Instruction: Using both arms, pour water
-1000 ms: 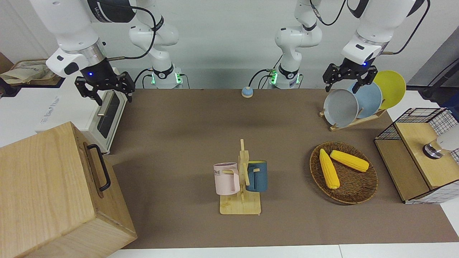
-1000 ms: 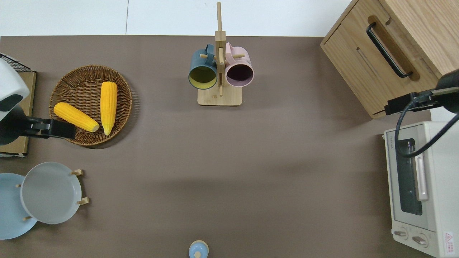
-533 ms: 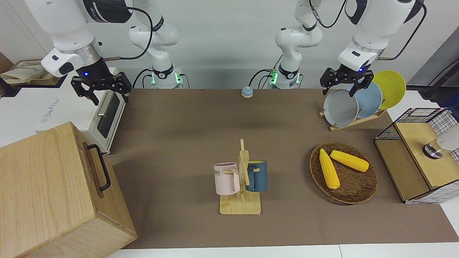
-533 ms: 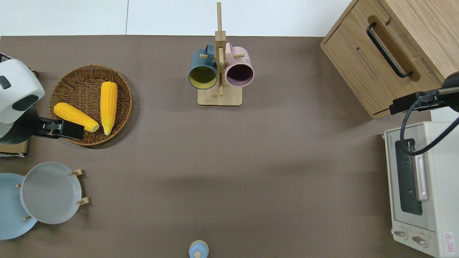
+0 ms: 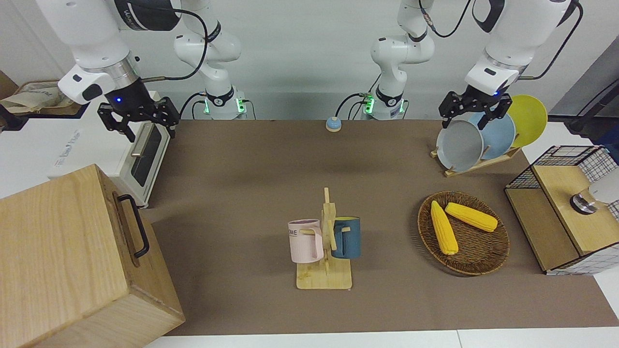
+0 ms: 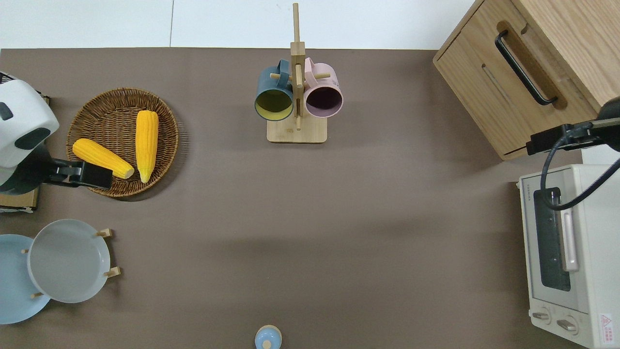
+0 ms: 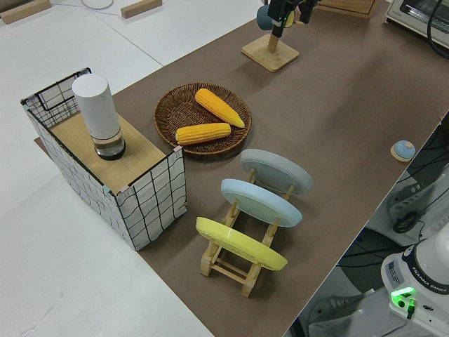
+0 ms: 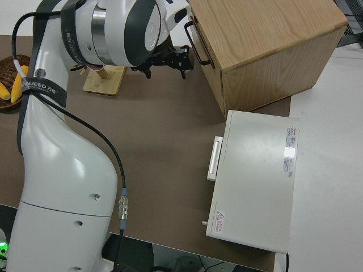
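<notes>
From the front, the left black pincer [image 5: 475, 107] and right black pincer [image 5: 139, 117] both hang spread wide and empty, well apart from the pink mug [image 5: 305, 240] and dark blue mug [image 5: 346, 237] on their wooden peg stand [image 5: 324, 277]. Overhead, the left pincer is over the woven basket's [image 6: 87, 99] rim, where a careless descent could, I judge, strike the corn cobs [image 6: 147, 143]. The side views show a brown mat covering the white tabletop [image 7: 84, 267].

Both tools [image 5: 139, 122] [image 5: 475, 111] raised, spread, empty

basket [image 5: 476, 258]: rough woven wicker; cabinet [image 5: 63, 256]: matt grained wood; plates [image 5: 459, 145]: smooth, glossy
</notes>
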{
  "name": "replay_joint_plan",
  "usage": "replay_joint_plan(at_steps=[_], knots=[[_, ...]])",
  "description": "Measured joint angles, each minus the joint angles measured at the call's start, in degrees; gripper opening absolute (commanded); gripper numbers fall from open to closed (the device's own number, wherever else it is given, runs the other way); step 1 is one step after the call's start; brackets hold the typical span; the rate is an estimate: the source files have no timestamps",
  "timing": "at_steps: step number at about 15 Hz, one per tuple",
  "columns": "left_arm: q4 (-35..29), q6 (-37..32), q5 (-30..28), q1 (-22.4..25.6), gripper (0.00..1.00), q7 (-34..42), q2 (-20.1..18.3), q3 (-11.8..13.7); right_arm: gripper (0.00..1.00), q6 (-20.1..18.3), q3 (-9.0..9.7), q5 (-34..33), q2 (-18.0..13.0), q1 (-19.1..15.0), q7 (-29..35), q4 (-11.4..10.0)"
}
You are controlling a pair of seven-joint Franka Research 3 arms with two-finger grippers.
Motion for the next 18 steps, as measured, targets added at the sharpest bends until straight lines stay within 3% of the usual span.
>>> replay_joint_plan(at_steps=[3, 6, 9, 13, 15, 18], knots=[[0.43, 0.11, 0.0, 0.12, 0.99, 5.09, -0.06, 4.52, 0.99, 0.0, 1.06, 0.03, 0.03, 2.67, 0.41, -0.7], [0.68, 0.96, 0.0, 0.23, 0.99, 10.94, -0.09, 9.29, 0.99, 1.15, 1.24, 0.26, 0.47, 6.94, 2.95, -2.88], [0.68, 2.42, -0.01, 0.48, 0.99, 16.9, -0.03, 14.32, 0.99, 6.85, 1.46, 2.41, 2.76, 11.82, 5.7, -5.24], [0.65, 6.29, -1.77, 1.45, 0.99, 24.62, 0.84, 21.27, 0.99, 16.42, 1.55, 3.05, 7.97, 17.18, 7.62, -5.95], [0.61, 8.62, -3.41, 3.81, 0.99, 29.39, 2.03, 23.02, 0.99, 20.73, 1.58, 3.05, 10.42, 17.78, 7.69, -5.94], [0.57, 13.23, -6.3, 8.9, 0.99, 36.78, 4.71, 23.49, 0.99, 26.69, 1.85, 3.05, 13.16, 17.82, 7.69, -5.91]])
